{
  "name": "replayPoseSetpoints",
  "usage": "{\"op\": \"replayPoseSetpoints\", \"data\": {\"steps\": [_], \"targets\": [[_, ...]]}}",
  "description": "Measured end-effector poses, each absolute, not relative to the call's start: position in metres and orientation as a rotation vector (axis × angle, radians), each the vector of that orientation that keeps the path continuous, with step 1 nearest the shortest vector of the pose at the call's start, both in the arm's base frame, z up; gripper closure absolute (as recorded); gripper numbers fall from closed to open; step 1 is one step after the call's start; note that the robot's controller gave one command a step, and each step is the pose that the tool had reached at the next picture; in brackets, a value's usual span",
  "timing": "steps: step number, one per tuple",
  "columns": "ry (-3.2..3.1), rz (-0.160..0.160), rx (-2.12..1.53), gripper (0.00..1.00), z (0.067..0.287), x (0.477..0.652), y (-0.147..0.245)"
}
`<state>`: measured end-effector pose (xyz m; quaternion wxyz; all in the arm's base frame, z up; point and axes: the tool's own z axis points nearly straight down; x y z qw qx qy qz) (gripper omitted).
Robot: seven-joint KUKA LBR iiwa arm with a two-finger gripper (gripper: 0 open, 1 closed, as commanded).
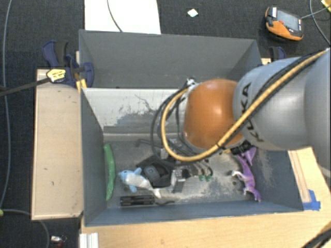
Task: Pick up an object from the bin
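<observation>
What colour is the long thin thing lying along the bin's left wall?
The long thin thing is green, plain to see in the camera view.

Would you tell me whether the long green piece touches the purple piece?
Apart: the camera view shows the green piece far left and the purple piece far right.

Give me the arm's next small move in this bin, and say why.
Probably ease the hand a little toward the view's left and down onto the black blocky thing in the bin: the hand sits low beside it, under the orange cover. The light blue piece lies close beyond it, so keep it small.
</observation>
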<state>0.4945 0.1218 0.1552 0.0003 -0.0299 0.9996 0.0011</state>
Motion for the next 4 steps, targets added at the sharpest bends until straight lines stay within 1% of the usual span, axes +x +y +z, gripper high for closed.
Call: {"op": "replayPoseSetpoints", "data": {"steps": [1,2,3,4], "targets": [[3.119,0.005,-0.159,0.0,0.208,0.501,0.117],[3.146,0.005,-0.085,0.0,0.208,0.483,0.149],[3.119,0.005,-0.189,0.0,0.154,0.477,0.144],[3.04,0.004,-0.729,0.0,0.233,0.486,0.169]]}}
